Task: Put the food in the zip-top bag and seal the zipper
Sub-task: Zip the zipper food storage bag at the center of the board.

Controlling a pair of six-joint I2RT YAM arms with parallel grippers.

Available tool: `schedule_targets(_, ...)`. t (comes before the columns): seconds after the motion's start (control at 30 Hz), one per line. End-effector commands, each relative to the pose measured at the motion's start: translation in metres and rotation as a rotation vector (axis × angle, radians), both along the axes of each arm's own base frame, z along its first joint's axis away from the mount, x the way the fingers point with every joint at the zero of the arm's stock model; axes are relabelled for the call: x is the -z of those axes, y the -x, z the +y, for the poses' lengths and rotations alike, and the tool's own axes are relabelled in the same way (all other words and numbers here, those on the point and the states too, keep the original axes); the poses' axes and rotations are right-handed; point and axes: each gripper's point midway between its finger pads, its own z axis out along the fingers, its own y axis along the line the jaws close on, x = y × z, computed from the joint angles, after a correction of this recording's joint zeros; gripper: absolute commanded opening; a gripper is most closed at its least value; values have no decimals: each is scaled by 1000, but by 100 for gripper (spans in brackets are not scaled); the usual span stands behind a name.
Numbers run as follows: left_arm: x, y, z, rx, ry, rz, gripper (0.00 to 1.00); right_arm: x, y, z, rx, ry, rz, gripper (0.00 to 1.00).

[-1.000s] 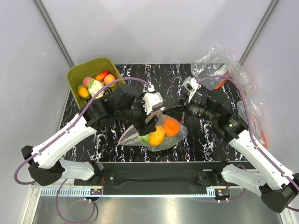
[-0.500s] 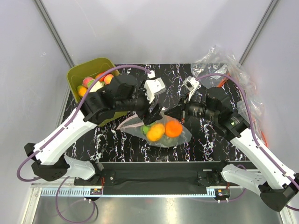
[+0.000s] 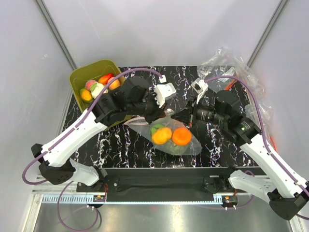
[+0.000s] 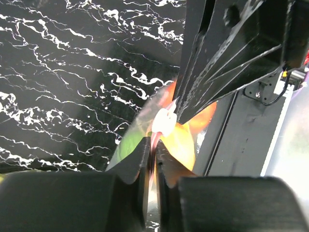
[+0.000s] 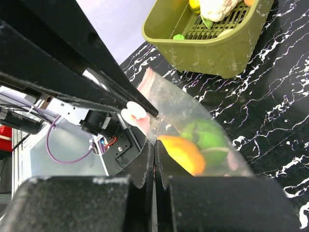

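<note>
The zip-top bag [image 3: 193, 144] is held up over the middle of the black marbled surface [image 3: 120, 145], a little toward 6 o'clock, between the two arms. Through its clear wall show two oranges [image 3: 182, 136] side by side. A green lime [image 3: 156, 128] sits just beside them at their 10 o'clock. The left hand [image 4: 150, 153] reaches in from 9 o'clock. Its fingers are drawn narrow, pinching the pink-red zipper [image 4: 153, 142] along the bag's mouth edge; the strip runs straight up out of the slit between them. The right hand [image 5: 153, 157] comes in from 3 o'clock with its fingers pressed fully together. In its own wrist view the bag's edge runs down into that closed pinch, so it grips the bag at the same mouth edge. The two hands meet tip to tip at the bag's 12 o'clock side. A small white piece [image 4: 164, 121] sits on the edge right between them; what it is cannot be told. The far end of the bag, toward 5 o'clock, hangs in the air. An olive-green tub [image 3: 77, 79] stands at the 10 o'clock corner, well apart from the bag. It holds more food [image 3: 99, 87]: red, peach, orange and white pieces. A heap of crumpled clear bags [image 3: 227, 60] lies at the 2 o'clock corner.
</note>
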Motion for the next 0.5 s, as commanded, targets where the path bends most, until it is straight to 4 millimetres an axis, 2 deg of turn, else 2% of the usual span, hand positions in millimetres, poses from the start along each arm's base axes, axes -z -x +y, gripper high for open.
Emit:
schedule_targets(0.0,-7,-5,4,-16,9,-47,6,-42,9,-4,-11,-82,-101,0)
schedule_targets(0.07,-8,-5,4,-12,12,-50,0,-40,10,-4,-20,-77,-102,0)
schedule_targets(0.13,-10,-3,4,-5,19,-48,0,-37,12,-4,-35,-62,-113,1)
schedule_targets(0.17,-13,-1,5,0,23,-47,0,-35,13,-4,-43,-53,-118,6)
schedule_targets(0.2,-21,1,4,9,38,-51,0,-35,14,-5,-48,-46,-129,28)
schedule_targets(0.23,-24,2,4,15,43,-49,0,-32,14,-6,-53,-31,-151,41)
schedule_targets(0.3,-26,8,3,38,42,-25,0,-29,14,-9,-45,-25,-173,57)
schedule_targets(0.33,-33,10,3,47,52,-25,0,-33,14,-9,-47,-30,-203,59)
schedule_targets(0.47,-33,18,3,80,42,3,0,-39,23,-6,-112,-51,-251,63)
